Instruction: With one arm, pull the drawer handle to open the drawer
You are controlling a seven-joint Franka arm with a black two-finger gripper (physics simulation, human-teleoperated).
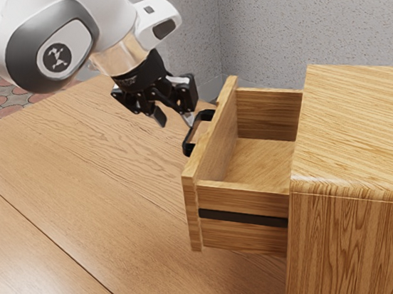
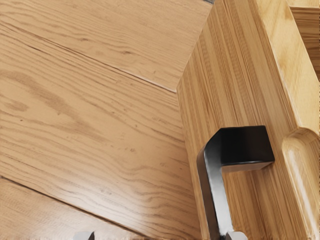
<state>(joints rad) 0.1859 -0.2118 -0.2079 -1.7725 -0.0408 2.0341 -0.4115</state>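
The drawer stands well out of the cabinet, its inside open to see, so the pulling looks mostly done; maybe a little travel is left. The fingers stand wide apart just beside the handle on the drawer front and hold nothing. I count one arm, one cabinet on the worktop, one drawer, one black handle and two fingers

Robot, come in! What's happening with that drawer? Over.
Gripper open, right by the black handle. Drawer pulled well out of the cabinet. Nothing blocking it on the table. Over.
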